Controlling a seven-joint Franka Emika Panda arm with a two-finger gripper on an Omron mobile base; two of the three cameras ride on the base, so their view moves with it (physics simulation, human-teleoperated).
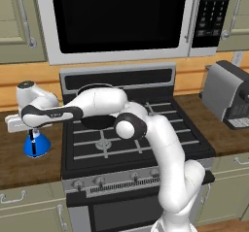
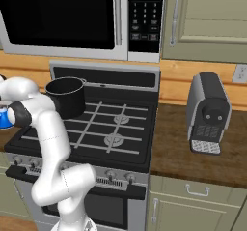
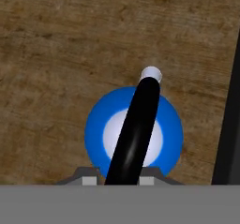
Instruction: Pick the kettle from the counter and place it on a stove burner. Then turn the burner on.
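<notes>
Grasp stage. The blue kettle [image 1: 36, 145] stands on the wood surface [image 1: 19, 163] left of the gas range [image 1: 131, 139]. The gripper [image 3: 115, 181] hangs directly above it, fingers [image 3: 87, 181] closed on either side of the black arched handle [image 3: 136, 129]. Lifting, placement on the front-left burner [image 1: 103, 145], and ignition remain.

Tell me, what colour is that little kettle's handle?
Black, a glossy arch over the bright-blue kettle; the hand view shows it best.
</notes>
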